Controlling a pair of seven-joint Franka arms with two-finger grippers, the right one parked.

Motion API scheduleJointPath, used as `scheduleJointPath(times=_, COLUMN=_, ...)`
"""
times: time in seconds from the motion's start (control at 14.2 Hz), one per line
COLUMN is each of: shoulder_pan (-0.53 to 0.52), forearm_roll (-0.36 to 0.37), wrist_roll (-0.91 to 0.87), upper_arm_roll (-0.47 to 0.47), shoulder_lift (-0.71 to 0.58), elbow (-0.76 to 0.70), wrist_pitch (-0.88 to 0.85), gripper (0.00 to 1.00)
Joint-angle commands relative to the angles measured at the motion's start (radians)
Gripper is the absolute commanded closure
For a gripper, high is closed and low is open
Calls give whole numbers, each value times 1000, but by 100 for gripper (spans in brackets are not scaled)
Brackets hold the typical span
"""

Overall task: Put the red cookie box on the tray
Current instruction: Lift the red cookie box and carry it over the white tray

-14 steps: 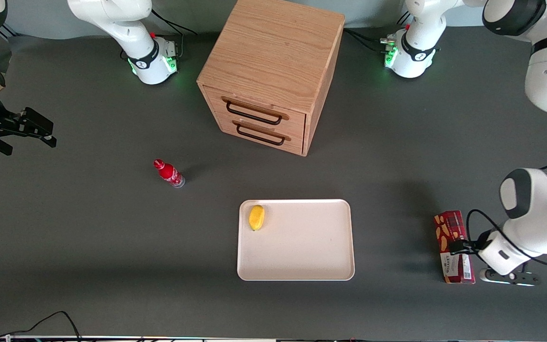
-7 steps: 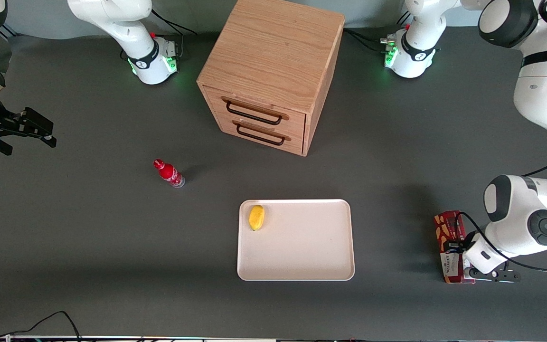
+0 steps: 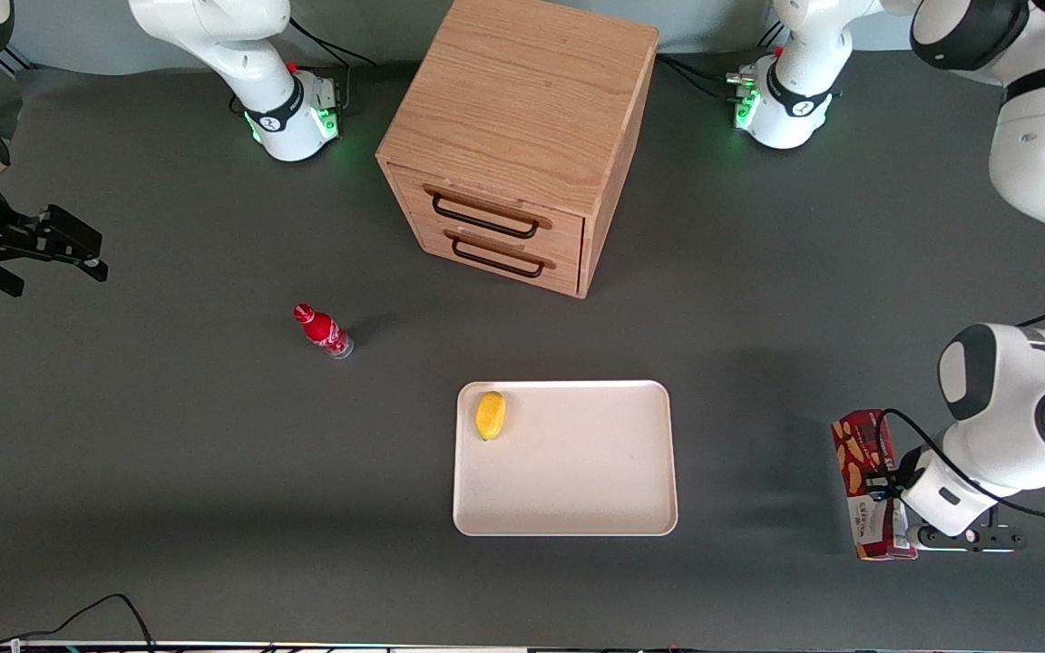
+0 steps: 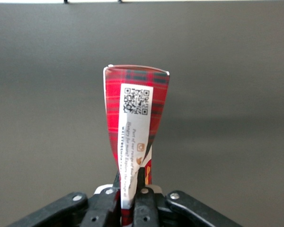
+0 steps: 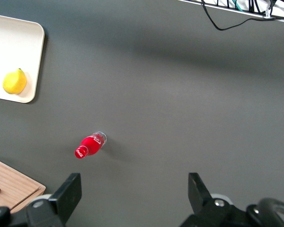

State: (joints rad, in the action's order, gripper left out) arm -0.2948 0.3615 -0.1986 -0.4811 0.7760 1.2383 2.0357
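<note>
The red cookie box [image 3: 860, 444] is at the working arm's end of the table, long and dark red with cookie pictures. My gripper [image 3: 885, 490] is shut across its middle and holds it slightly tilted, apparently just above the table. In the left wrist view the box [image 4: 135, 113] sticks out from between the fingers [image 4: 146, 201], showing a tartan end and a white label with a QR code; the gripper [image 4: 128, 196] pinches its broad faces. The cream tray [image 3: 577, 499] lies flat mid-table, toward the parked arm from the box.
A yellow lemon [image 3: 490, 415] sits in one corner of the tray. A small red bottle [image 3: 323, 331] stands toward the parked arm's end. A wooden two-drawer cabinet [image 3: 522, 118] stands farther from the front camera than the tray.
The gripper shut on the box. The box now sits slightly nearer the front camera, tilted and looking larger, as if raised off the table.
</note>
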Motion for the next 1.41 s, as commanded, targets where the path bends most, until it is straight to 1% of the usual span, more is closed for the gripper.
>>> scheduleJointPath(times=0.0, shoulder_pan=14, forearm_roll=-1, wrist_roll=-92, upper_arm_roll=-77, shoulder_lift=-130, elbow=-48, wrist_pitch=-225, gripper=100)
scheduleJointPath(times=0.14, shoulder_pan=14, forearm_roll=-24, wrist_roll=-181, upper_arm_roll=-141, shoulder_lift=-222, elbow=-49, wrist_pitch=-340, gripper=100)
scheduleJointPath(times=0.28, shoulder_pan=19, forearm_roll=-44, wrist_roll=-260, upper_arm_roll=-213, shoulder_lift=-283, elbow=-51, wrist_pitch=-434, gripper=100)
scheduleJointPath(times=0.42, shoulder_pan=55, forearm_roll=-53, wrist_roll=-402, upper_arm_roll=-273, shoulder_lift=-291, elbow=-52, wrist_pitch=-437, gripper=100)
scheduleJointPath(times=0.49, shoulder_pan=100, forearm_roll=-52, wrist_roll=-473, upper_arm_roll=-280, shoulder_lift=-279, elbow=-60, wrist_pitch=-424, gripper=100)
scheduleJointPath(times=0.56, shoulder_pan=159, forearm_roll=-47, wrist_roll=-514, upper_arm_roll=-262, shoulder_lift=-265, elbow=-80, wrist_pitch=-384, gripper=100)
scheduleJointPath(times=0.71, shoulder_pan=235, forearm_roll=-26, wrist_roll=-545, upper_arm_roll=-229, shoulder_lift=-200, elbow=-83, wrist_pitch=-266, gripper=100)
scheduleJointPath(times=0.85, shoulder_pan=305, forearm_roll=3, wrist_roll=-547, upper_arm_roll=-173, shoulder_lift=-129, elbow=-85, wrist_pitch=-172, gripper=100)
scheduleJointPath(times=1.06, shoulder_pan=371, forearm_roll=36, wrist_roll=-541, upper_arm_roll=-96, shoulder_lift=-32, elbow=-83, wrist_pitch=-30, gripper=100)
scheduleJointPath(times=1.2, shoulder_pan=416, forearm_roll=72, wrist_roll=-544, upper_arm_roll=-39, shoulder_lift=49, elbow=-85, wrist_pitch=58, gripper=100)
scheduleJointPath(times=1.34, shoulder_pan=476, forearm_roll=86, wrist_roll=-542, upper_arm_roll=51, shoulder_lift=101, elbow=-83, wrist_pitch=113, gripper=100)
